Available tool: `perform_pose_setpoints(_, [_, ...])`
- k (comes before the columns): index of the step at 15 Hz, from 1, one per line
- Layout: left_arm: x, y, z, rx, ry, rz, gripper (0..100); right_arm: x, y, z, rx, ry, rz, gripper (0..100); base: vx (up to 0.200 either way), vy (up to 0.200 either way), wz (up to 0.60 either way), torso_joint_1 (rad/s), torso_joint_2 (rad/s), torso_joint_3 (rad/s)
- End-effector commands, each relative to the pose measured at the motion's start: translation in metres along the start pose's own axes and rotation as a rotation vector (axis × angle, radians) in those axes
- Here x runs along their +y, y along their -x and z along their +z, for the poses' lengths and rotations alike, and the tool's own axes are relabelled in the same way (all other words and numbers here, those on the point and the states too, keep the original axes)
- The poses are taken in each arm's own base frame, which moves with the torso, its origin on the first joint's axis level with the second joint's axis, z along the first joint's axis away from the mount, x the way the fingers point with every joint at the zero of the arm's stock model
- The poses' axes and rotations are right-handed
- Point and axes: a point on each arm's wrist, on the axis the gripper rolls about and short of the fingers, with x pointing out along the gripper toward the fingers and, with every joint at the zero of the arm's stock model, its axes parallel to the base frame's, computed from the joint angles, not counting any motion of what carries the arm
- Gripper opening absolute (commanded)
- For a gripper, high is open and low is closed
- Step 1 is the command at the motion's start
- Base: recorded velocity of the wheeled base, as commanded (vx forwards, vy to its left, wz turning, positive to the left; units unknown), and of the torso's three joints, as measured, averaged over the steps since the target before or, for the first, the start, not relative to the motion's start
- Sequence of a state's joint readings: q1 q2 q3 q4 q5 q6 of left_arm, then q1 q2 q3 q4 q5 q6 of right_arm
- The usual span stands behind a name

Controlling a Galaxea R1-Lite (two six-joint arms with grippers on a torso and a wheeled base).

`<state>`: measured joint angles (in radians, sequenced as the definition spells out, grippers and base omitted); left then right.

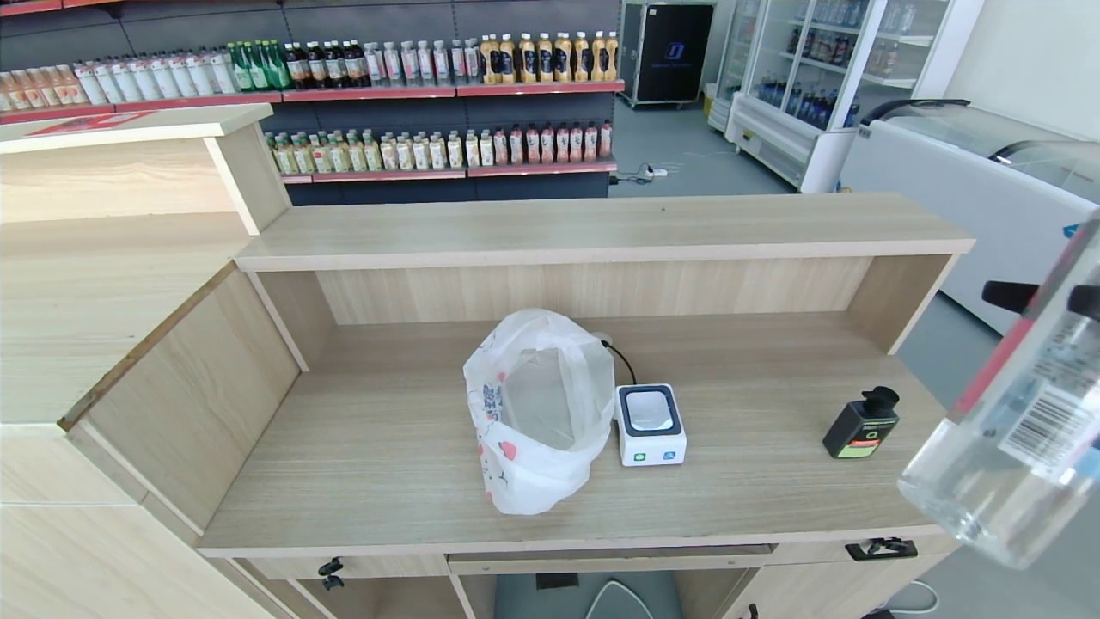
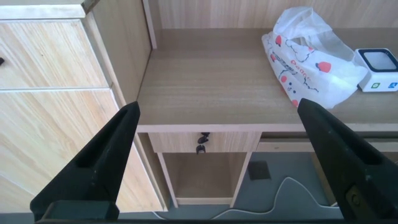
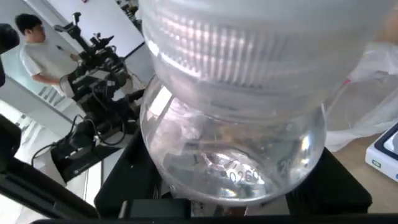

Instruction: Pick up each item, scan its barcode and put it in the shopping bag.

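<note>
A clear plastic bottle (image 1: 1014, 404) with a barcode label hangs tilted in the air off the counter's right end, and my right gripper (image 1: 1050, 299) is shut on it. The right wrist view looks straight at the bottle's ribbed cap (image 3: 236, 137). A white shopping bag (image 1: 537, 413) stands open at the middle of the counter, with the white barcode scanner (image 1: 650, 423) touching its right side. A small black pump bottle (image 1: 862, 423) stands further right. My left gripper (image 2: 219, 109) is open and holds nothing, low off the counter's front left corner.
The wooden counter (image 1: 756, 481) has a raised back ledge (image 1: 601, 225) and side walls. A scanner cable (image 1: 620, 359) runs behind the bag. Shelves of drinks (image 1: 447, 103) and freezers (image 1: 971, 180) stand beyond. Drawers (image 2: 50, 93) sit to the left.
</note>
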<state>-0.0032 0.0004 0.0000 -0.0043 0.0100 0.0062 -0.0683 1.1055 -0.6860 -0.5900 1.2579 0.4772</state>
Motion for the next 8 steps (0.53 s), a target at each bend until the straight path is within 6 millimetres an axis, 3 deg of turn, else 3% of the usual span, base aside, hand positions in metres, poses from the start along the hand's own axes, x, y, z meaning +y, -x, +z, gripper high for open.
perform_pose_setpoints(1, [0.000,0.000,0.000,-0.001,0.000,0.001,100,0.019,0.003,0.002,0.007,0.047,0.056,0,0.000,0.000,0.00,0.000,0.00,0.000])
perform_pose_setpoints(8, [0.000,0.000,0.000,-0.001,0.000,0.001,100,0.050,-0.002,0.017,0.021,-0.033,0.185,0,0.000,0.000,0.00,0.000,0.00,0.000])
